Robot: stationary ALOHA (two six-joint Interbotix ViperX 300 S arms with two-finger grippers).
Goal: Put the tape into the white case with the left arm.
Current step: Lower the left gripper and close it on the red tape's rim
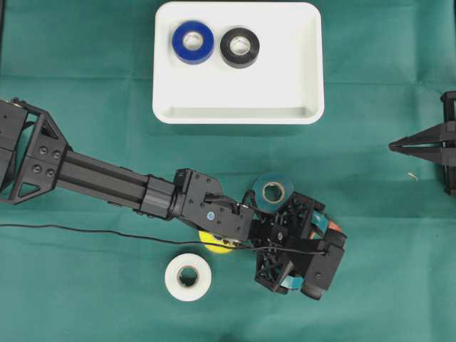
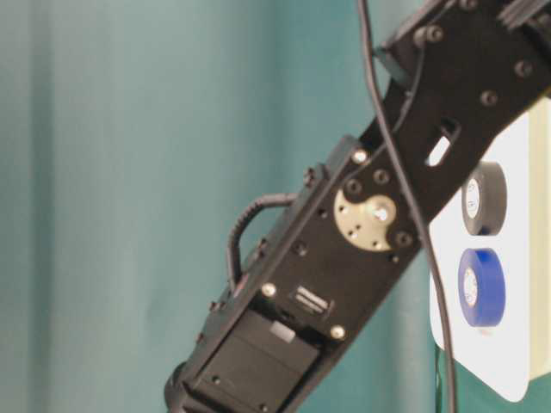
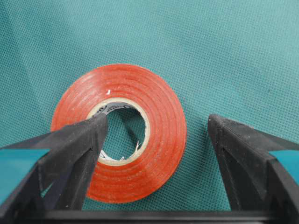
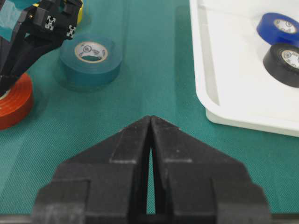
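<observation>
A red tape roll (image 3: 161, 140) lies flat on the green cloth, below my left gripper (image 3: 159, 120). The gripper is open: one fingertip sits in the roll's core hole and the other stands clear to the right of the roll, touching nothing. In the overhead view the left gripper (image 1: 324, 246) hangs right of centre and covers most of the red roll (image 1: 335, 229). The white case (image 1: 306, 71) is at the back and holds a blue roll (image 1: 192, 41) and a black roll (image 1: 239, 47). My right gripper (image 1: 392, 146) rests shut at the right edge, empty.
A teal roll (image 1: 273, 191) lies just behind the left gripper. A yellow roll (image 1: 214, 244) is half hidden under the left wrist, and a white roll (image 1: 188, 276) lies near the front. A thin black cable (image 1: 85, 229) runs along the arm.
</observation>
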